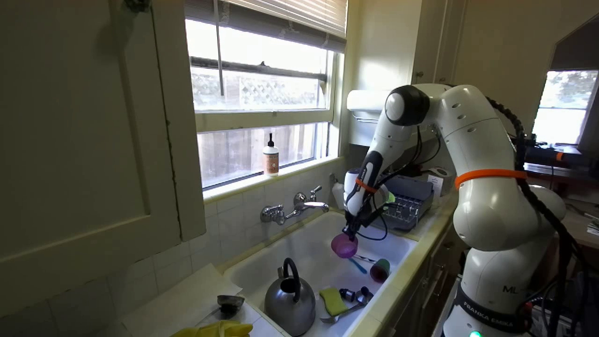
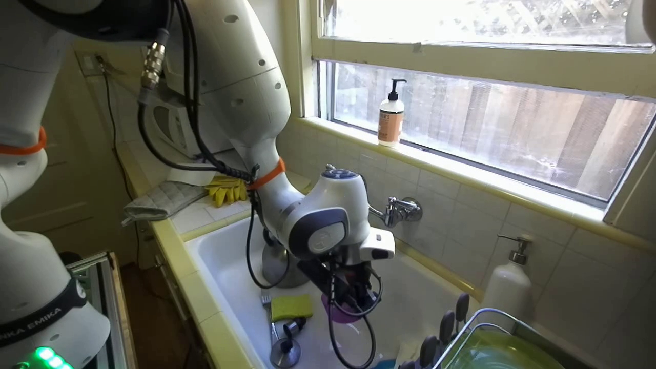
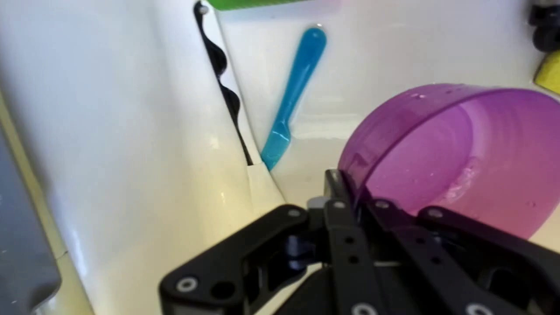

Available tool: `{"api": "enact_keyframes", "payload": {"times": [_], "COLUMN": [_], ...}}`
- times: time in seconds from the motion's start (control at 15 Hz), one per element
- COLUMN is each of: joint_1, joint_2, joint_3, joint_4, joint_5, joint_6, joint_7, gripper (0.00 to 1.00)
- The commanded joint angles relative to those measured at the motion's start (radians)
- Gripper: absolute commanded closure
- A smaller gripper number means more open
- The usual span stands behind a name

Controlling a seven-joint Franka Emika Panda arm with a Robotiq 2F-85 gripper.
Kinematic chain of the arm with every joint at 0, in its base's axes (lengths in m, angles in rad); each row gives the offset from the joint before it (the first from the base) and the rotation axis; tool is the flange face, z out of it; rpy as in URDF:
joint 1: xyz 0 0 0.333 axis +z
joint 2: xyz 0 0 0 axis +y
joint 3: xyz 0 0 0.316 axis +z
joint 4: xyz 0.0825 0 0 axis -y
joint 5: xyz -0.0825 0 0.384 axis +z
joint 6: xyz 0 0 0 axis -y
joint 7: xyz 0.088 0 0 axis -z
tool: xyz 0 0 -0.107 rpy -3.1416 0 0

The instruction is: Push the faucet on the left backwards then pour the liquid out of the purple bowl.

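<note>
With black fingers [image 3: 343, 227] pinching the rim of the round purple plastic bowl [image 3: 455, 148], tip it slowly over the white sink [image 1: 309, 243].

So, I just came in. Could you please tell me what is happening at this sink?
The Franka Panda arm has its Robotiq gripper closed on the rim of the purple bowl, holding it tilted over the sink. Glints inside may be a little liquid. The gripper is away from the wall-mounted faucet. The kettle, sponge and blue knife sit in the sink.

Open sink floor [image 1: 323, 270] between purple bowl [image 1: 345, 246] and kettle [image 1: 290, 303]
</note>
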Motion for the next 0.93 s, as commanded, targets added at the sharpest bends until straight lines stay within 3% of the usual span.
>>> {"api": "enact_keyframes", "payload": {"times": [0.0, 0.27, 0.87], "joint_1": [-0.087, -0.163, -0.209], "joint_2": [0.088, 0.152, 0.267], "joint_3": [0.103, 0.183, 0.192], "joint_4": [0.032, 0.073, 0.171], "joint_5": [0.177, 0.255, 0.271], "joint_6": [0.078, 0.082, 0.061], "joint_7": [-0.134, -0.213, -0.250], "gripper": [0.99, 0.99, 0.99]}}
